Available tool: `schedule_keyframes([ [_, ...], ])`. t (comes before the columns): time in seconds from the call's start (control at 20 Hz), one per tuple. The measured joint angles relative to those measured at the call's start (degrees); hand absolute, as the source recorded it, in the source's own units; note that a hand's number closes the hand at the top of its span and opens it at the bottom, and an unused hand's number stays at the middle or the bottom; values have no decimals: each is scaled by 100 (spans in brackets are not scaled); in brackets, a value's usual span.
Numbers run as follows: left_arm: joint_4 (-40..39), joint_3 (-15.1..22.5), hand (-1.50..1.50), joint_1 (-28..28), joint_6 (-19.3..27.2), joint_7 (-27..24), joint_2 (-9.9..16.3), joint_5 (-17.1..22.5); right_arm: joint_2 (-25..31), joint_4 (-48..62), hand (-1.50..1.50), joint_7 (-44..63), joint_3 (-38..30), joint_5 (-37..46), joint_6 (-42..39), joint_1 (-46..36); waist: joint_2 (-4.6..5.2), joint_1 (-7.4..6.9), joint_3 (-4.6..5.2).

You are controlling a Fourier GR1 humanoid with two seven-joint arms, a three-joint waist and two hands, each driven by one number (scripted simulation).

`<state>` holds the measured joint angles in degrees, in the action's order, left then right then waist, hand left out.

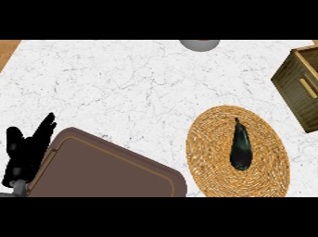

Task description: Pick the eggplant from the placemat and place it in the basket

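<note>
eggplant (240, 149) lies on the woven mat (209, 139), untouched, stem end pointing up the view. basket (299, 92) at right edge, near the mat. left hand (24, 150) rests at lower left by a brown tray (113, 171), fingers spread, holding nothing. right hand not in view. pick not begun; next: reach w/ a hand over the eggplant & close round it.

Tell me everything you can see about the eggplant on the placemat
The eggplant is dark, almost black, with a glossy skin, slim and elongated. Its narrow stem end points away from the robot and the rounder end lies nearer. It lies flat, slightly right of the middle of the round woven placemat, touching only the mat. No hand is near it, and the basket stands apart, farther back to the right.
</note>
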<state>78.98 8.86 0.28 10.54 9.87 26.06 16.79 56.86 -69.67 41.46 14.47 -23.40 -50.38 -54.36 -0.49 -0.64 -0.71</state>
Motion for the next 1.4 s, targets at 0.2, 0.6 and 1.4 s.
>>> schedule_keyframes([
  [0.2,27,-29,0,42,35,29,-35,-93,-28,-66,-150,8,49,-88,-101,120,-7,25,-10],
  [0.6,80,-137,0,120,-7,77,-96,-171,-435,-465,-150,101,14,-7,187,612,-17,68,-17],
  [1.4,169,-290,0,211,-203,80,-217,-296,-1377,-1114,-150,-325,357,1440,1026,1871,-3,53,-37],
])
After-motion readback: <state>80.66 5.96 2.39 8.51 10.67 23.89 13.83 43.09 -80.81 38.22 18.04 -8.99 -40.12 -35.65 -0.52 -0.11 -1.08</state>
